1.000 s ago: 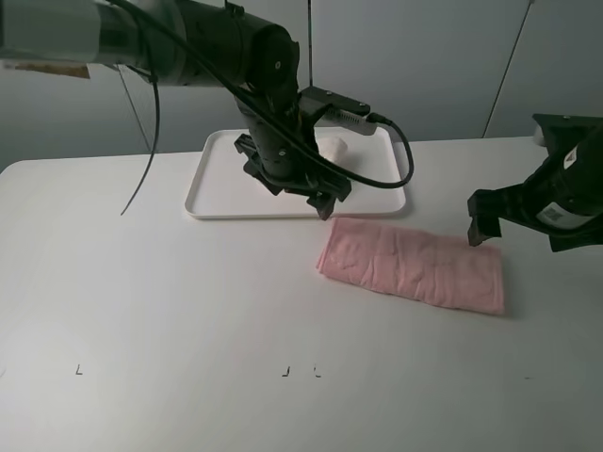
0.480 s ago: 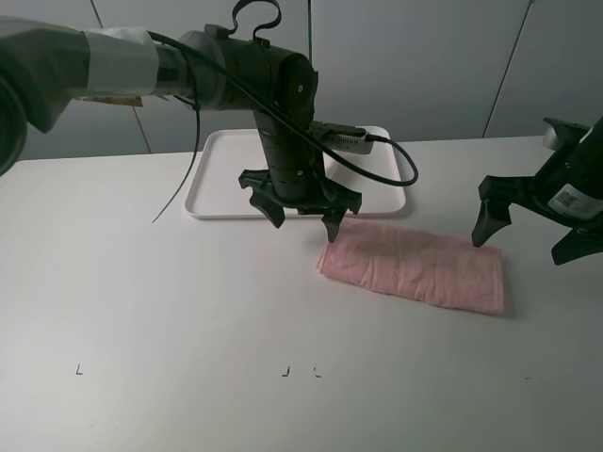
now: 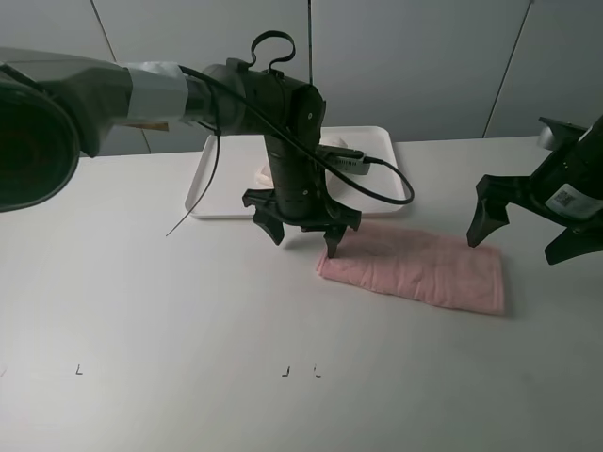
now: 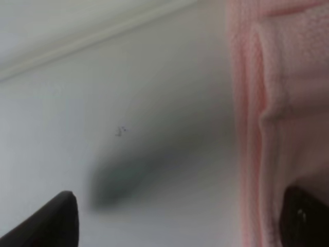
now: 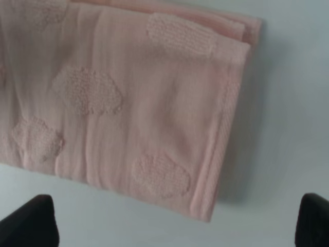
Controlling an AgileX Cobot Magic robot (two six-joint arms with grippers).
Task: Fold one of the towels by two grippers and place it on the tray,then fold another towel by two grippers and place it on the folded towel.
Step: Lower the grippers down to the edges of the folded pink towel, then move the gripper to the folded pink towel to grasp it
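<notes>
The left arm (image 3: 188,89) hides the middle of the tray (image 3: 372,141) at the far side of the table, and of the cream towel (image 3: 337,145) lying on it we make out only a scrap. Both grippers stand spread wide and grip nothing — the left gripper (image 3: 303,242) has one finger over one end of the pink towel (image 3: 419,268), and the right gripper (image 3: 515,247) hangs over the other end. The white table (image 3: 141,311) meets a grey panelled wall (image 3: 424,56).
</notes>
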